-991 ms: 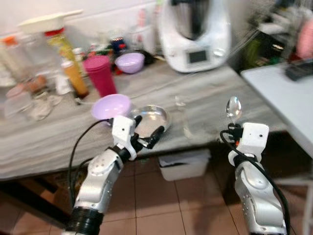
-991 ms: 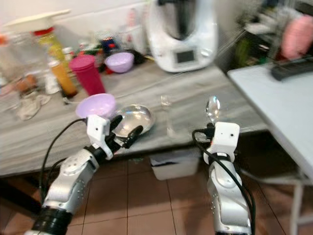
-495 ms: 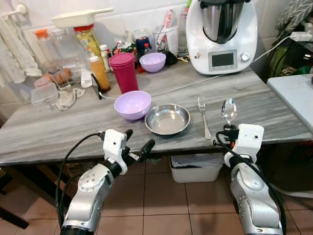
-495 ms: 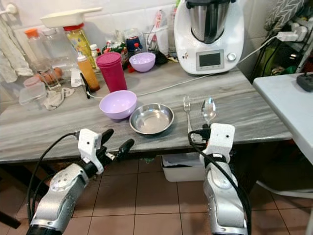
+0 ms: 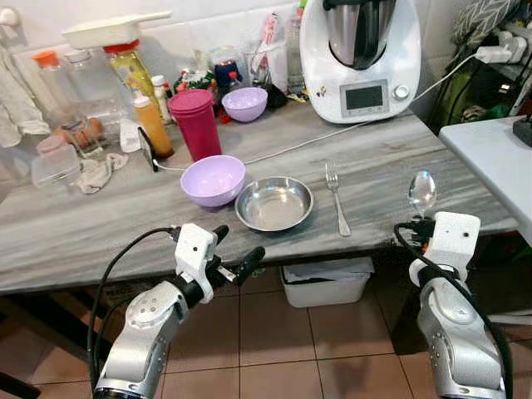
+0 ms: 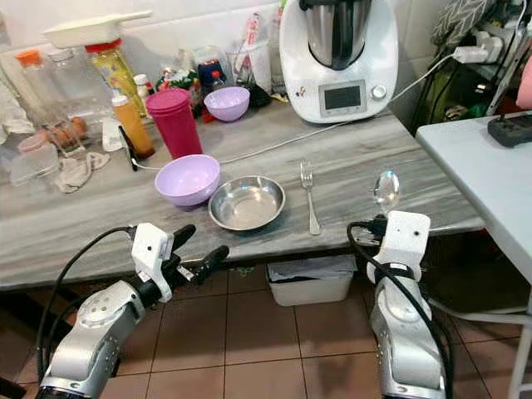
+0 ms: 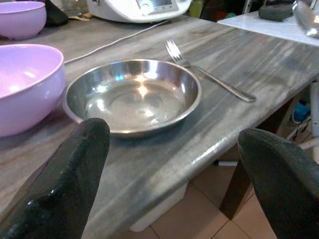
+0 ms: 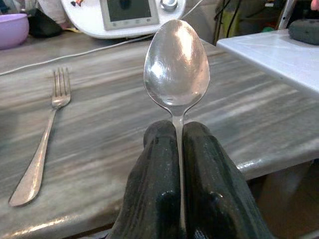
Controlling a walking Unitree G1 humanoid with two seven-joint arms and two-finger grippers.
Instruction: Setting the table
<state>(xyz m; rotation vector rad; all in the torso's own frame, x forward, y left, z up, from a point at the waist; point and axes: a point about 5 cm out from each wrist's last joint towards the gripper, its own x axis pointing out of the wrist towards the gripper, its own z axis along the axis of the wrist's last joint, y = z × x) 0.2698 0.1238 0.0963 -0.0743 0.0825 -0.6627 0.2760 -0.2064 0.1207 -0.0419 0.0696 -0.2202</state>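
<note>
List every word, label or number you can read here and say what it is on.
None can be read.
Food processor screen: lit, too small to read.
Red mark on its white base: too small.
Labels on the bottles and jars at the back: blurred.

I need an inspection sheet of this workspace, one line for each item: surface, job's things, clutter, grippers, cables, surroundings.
Surface: grey table.
Job's things: steel plate beside lilac bowl; fork right of plate; spoon upright.
Clutter: bottles, jars, pink tumbler, food processor.
Grippers: left gripper open before the table edge; right gripper shut on spoon.
Cables: white cable across table.
Surroundings: tiled floor, white bin, side table.
</note>
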